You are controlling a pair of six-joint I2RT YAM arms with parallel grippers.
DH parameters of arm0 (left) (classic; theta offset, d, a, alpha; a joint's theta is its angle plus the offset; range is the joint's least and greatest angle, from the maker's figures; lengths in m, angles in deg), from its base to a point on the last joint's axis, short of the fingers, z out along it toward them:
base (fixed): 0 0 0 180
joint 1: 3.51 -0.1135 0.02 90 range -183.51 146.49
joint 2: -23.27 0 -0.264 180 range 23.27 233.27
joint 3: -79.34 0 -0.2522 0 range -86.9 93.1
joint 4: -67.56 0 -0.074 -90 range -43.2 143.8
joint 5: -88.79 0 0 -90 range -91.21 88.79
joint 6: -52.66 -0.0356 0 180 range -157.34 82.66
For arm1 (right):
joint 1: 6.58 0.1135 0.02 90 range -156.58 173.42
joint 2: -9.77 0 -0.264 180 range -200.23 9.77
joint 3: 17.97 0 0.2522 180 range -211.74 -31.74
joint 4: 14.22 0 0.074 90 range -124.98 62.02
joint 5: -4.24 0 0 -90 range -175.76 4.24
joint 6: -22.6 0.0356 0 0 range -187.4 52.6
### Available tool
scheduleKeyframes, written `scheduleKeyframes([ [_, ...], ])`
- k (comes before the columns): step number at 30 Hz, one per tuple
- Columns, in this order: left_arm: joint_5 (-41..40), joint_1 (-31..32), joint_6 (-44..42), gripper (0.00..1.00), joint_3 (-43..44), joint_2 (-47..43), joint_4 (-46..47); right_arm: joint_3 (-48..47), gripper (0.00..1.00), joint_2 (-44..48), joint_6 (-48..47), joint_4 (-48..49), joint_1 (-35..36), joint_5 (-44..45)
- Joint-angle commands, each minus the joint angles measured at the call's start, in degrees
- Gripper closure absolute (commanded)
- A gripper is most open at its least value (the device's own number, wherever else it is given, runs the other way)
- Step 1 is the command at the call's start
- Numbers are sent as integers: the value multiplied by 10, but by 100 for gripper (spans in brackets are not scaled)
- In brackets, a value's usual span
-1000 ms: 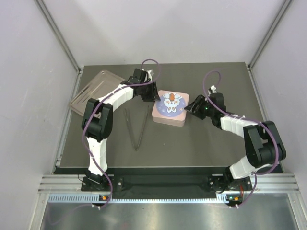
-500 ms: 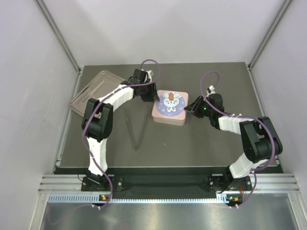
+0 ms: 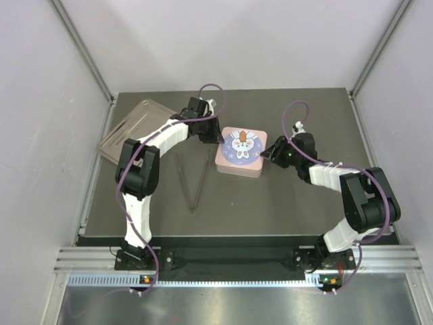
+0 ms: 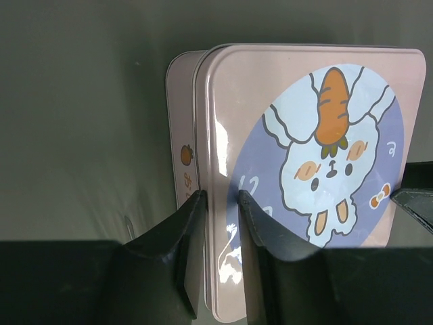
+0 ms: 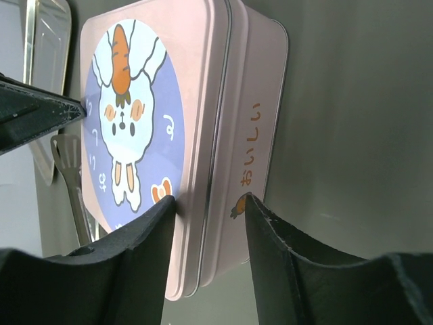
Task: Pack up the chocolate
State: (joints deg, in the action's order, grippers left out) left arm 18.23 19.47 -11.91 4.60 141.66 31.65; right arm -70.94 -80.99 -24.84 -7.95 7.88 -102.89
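No chocolate shows in any view. A pink square tin (image 3: 239, 152) with a rabbit-and-carrot lid stands closed mid-table. My left gripper (image 3: 218, 139) is at its left edge. In the left wrist view the left gripper (image 4: 220, 198) has the rim of the lid (image 4: 304, 135) pinched between its narrow-set fingers. My right gripper (image 3: 265, 154) is at the opposite edge. In the right wrist view the right gripper (image 5: 208, 200) straddles the tin (image 5: 135, 101), one finger on the lid top and one on the side wall by the orange lettering.
Metal tongs (image 3: 193, 179) lie on the dark table to the left of the tin. A silver metal tray (image 3: 132, 128) sits at the back left corner. Grey walls close in the table on three sides.
The right gripper has closed partway. The left arm and the tin look unmoved.
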Motion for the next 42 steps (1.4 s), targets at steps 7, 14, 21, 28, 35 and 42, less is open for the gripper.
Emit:
scheduleKeyframes([
  [7, 43, 17, 16, 70, 25, 5, 16, -39, 52, 12, -36, -47, 5, 6],
  [14, 40, 19, 19, 70, 30, 14, 7, -40, 50, -5, -33, -61, 5, 17],
  [21, 30, 22, 18, 70, 31, 24, -10, 31, 78, -41, -2, 36, 4, 6],
  [28, 6, 21, 22, 69, 42, 26, -31, 55, 81, -72, 19, 110, -6, -33],
  [35, -7, 17, 14, 66, 77, 20, -61, 19, 66, -25, -18, 34, -16, -28],
  [42, -21, 0, 13, 57, 99, -12, -83, -42, 47, 23, -65, -83, -45, -19],
])
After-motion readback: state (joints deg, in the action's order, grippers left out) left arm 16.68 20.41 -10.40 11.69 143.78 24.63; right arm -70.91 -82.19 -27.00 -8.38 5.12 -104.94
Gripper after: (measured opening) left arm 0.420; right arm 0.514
